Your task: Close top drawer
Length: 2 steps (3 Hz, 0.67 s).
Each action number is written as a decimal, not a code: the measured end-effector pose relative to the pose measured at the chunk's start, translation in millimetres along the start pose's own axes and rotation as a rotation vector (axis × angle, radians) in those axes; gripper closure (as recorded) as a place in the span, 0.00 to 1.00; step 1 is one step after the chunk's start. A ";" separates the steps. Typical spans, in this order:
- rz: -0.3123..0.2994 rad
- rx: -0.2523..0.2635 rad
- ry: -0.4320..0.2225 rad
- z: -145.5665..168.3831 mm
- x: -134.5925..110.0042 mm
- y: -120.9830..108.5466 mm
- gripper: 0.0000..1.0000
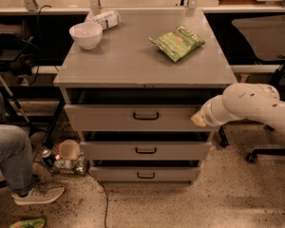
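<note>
The top drawer is the uppermost of three grey drawers, with a small black centre handle. It stands pulled out a little, with a dark gap showing under the cabinet top. My white arm reaches in from the right. My gripper is at the right end of the drawer's front, against it or very near it.
On the cabinet top are a white bowl, a plastic bottle lying down and a green snack bag. A seated person's leg and shoe are at the left. Cans and a cup sit on the floor. An office chair stands at the right.
</note>
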<state>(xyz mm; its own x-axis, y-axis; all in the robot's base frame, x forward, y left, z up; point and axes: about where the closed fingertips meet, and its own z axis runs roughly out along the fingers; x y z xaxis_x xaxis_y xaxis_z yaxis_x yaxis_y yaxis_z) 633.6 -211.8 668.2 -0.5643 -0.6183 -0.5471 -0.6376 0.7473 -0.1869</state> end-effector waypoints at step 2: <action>0.111 -0.050 0.039 -39.1 70.2 19.7 1.00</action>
